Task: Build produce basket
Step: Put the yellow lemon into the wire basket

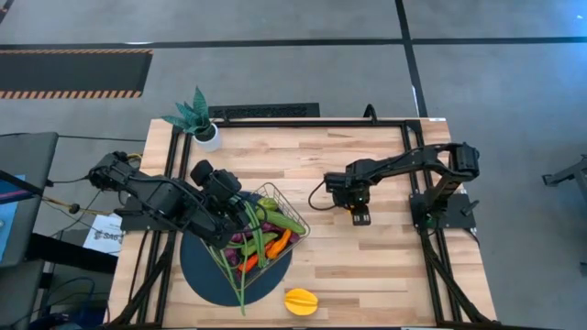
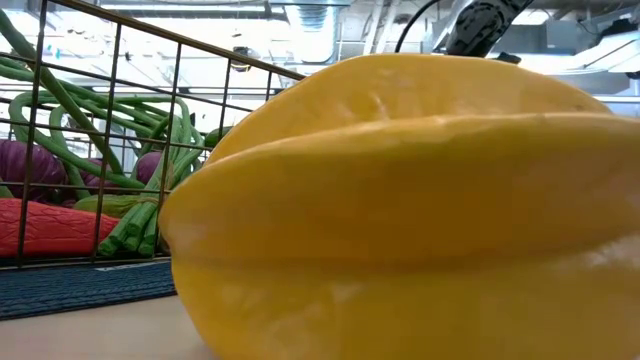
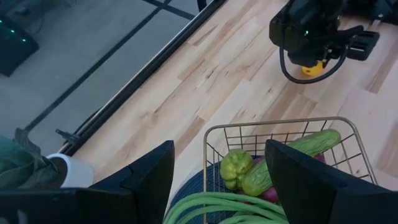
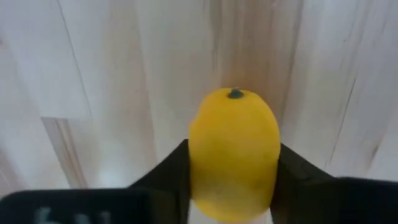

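The wire basket [image 1: 292, 213] sits on a dark round mat [image 1: 206, 275]. It holds a cucumber [image 3: 298, 155], a green pepper [image 3: 235, 167], red and orange peppers [image 1: 278, 243], purple eggplants [image 2: 30, 165] and long green beans [image 1: 243, 266] whose ends trail over its near rim. My left gripper [image 3: 219, 149] hovers open over the basket's left side, with the beans [image 3: 217, 205] below its fingers. My right gripper [image 1: 356, 213] is right of the basket, shut on a lemon [image 4: 233, 149]. A yellow-orange star fruit [image 1: 301, 301] lies on the table near the front edge. My right gripper pinches the lemon between its two fingers, one on each flank [image 4: 193, 168] around the fruit's middle. The fingers come from above, pointing down at the table. The stem end [image 4: 235, 94] sticks out past the fingertips. Whether the lemon is clear of the wood, I cannot tell.
A potted green plant [image 1: 194, 117] stands at the table's far left corner. Bare wood stretches between the basket and the right arm's base [image 1: 440, 206]. The star fruit [image 2: 400, 200] fills most of the low view, with the basket wires [image 2: 120, 100] behind it.
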{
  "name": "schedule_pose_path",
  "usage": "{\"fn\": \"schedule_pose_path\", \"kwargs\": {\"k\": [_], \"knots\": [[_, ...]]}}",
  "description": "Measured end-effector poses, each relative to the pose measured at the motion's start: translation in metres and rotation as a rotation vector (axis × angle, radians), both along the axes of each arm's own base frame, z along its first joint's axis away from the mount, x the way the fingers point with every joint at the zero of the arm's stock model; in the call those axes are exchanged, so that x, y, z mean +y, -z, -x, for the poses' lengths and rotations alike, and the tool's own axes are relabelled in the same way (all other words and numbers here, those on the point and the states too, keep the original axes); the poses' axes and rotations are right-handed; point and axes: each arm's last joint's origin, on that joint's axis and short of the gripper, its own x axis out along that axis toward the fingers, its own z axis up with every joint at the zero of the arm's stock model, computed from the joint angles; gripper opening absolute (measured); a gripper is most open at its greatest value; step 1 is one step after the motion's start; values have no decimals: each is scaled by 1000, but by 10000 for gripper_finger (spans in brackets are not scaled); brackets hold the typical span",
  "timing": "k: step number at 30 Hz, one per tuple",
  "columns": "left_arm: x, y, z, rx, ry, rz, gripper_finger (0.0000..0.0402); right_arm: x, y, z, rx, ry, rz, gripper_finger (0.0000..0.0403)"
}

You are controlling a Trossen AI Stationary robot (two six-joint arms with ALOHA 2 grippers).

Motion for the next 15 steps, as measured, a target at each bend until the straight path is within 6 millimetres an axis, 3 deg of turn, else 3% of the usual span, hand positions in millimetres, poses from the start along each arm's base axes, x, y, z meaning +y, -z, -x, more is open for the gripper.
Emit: {"fn": "schedule_pose_path", "kwargs": {"k": [4,7,11,15], "knots": [[0,0,0,-2,-2,2,238,0,-3,0,19,77,1,139],[0,0,0,-1,-1,1,238,2,-20,-3,0,109,11,139],[0,0,0,0,0,0,238,7,-68,-9,-152,135,30,139],[0,0,0,2,2,-1,238,14,-135,-7,-399,194,85,139]]}}
